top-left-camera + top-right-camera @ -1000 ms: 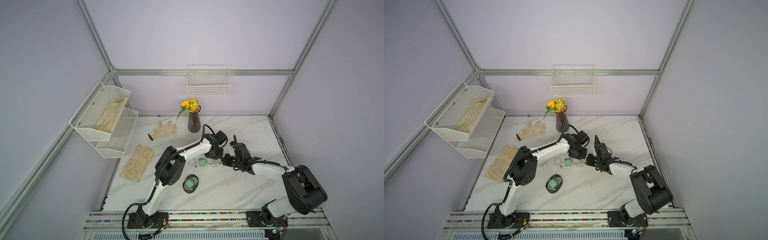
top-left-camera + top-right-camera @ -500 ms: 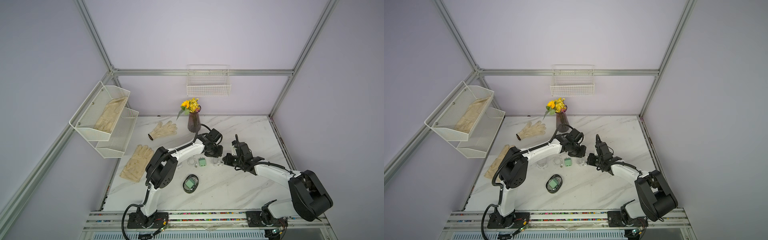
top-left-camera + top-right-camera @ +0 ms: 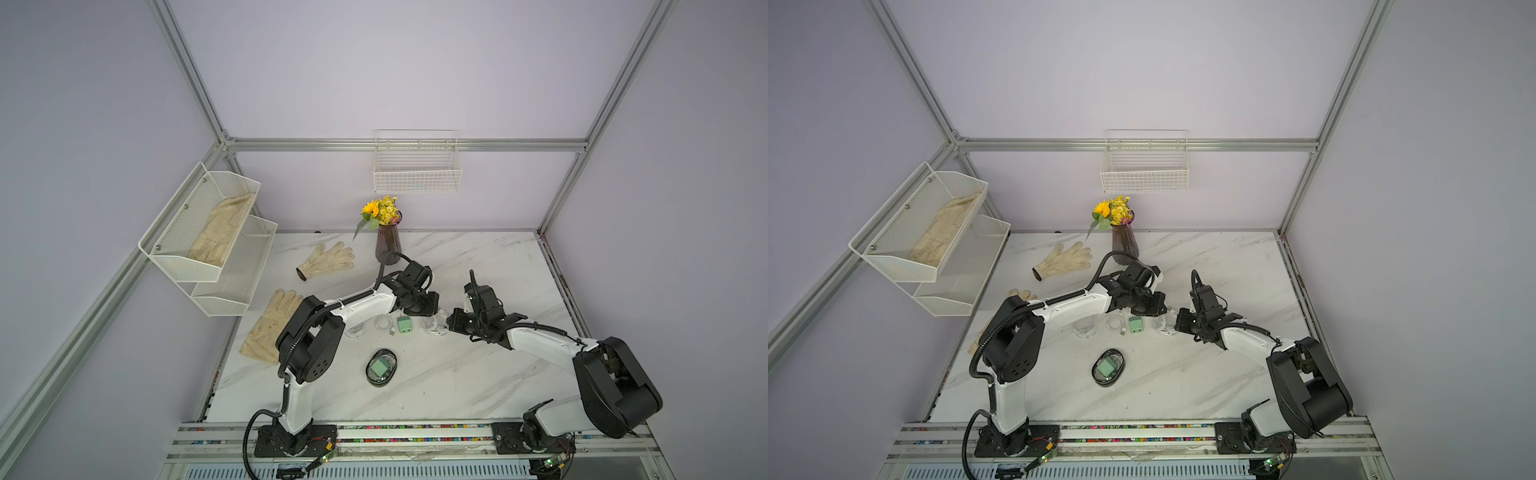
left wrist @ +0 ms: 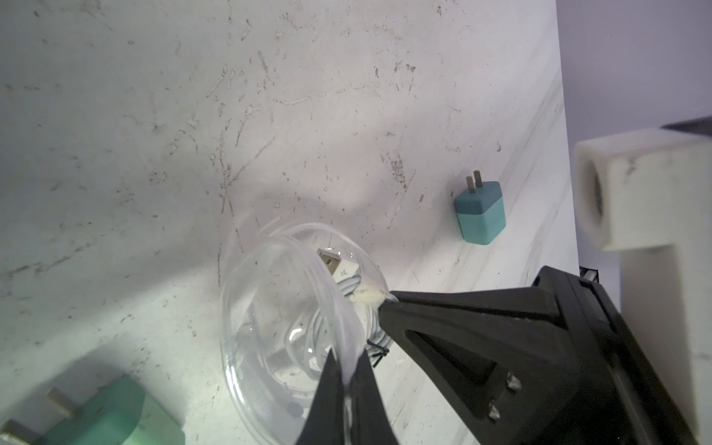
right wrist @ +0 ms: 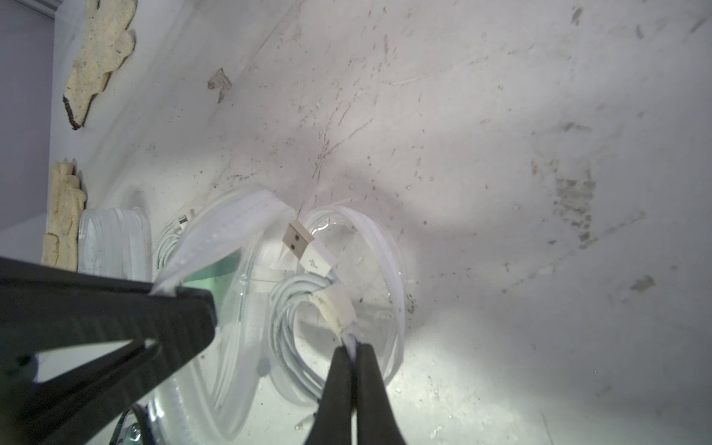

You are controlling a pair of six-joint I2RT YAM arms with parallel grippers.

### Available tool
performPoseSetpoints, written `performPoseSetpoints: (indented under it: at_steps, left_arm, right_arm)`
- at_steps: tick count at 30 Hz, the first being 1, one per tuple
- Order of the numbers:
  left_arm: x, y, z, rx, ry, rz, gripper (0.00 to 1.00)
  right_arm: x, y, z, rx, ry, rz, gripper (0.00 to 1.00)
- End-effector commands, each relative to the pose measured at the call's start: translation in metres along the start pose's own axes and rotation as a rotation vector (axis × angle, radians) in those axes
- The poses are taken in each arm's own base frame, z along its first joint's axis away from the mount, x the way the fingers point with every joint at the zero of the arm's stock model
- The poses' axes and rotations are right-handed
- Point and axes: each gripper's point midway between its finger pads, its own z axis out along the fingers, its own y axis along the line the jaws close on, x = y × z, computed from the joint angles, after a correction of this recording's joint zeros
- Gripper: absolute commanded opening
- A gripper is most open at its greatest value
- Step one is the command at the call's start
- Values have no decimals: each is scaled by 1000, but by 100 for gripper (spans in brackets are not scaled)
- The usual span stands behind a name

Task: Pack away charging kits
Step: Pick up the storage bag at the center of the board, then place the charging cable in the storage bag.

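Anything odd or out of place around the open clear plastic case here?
Mildly. The coiled white cable, pinched by the right gripper, is not lying flat in the open clear plastic oval case: its USB plug sticks up at the rim. The teal-blue square plug adapter lies on its side, apart from the case.

You have one cream fabric glove point(image 3: 326, 259) on the white marble bench point(image 3: 478, 374) near the dark ribbed vase of yellow flowers point(image 3: 387, 247), a second glove point(image 3: 270, 328) at the bench's edge, and a third glove point(image 3: 220, 230) in the white mesh shelf point(image 3: 183, 266).

The left claw point(image 4: 348, 371) and right claw point(image 5: 351, 350) pinch shut.
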Motion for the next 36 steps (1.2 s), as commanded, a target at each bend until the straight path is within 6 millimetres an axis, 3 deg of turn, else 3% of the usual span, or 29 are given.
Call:
performPoseSetpoints:
  at_steps: [1,8,15,29,36]
  left_arm:
    - [-11,-18,-16,87,-66,17,0]
    - [-14,-18,-22,116,-151,20,0]
    - [-11,-15,-15,120,-154,21,0]
    - [5,-15,-8,130,-112,37,0]
    - [9,-13,-5,115,-107,44,0]
  right_arm:
    - [7,-14,5,43,20,4,0]
    - [11,-15,13,48,68,-4,0]
    - [18,-20,18,56,119,-7,0]
    - [-21,-16,16,13,72,49,0]
    - [-17,-10,22,-54,113,60,0]
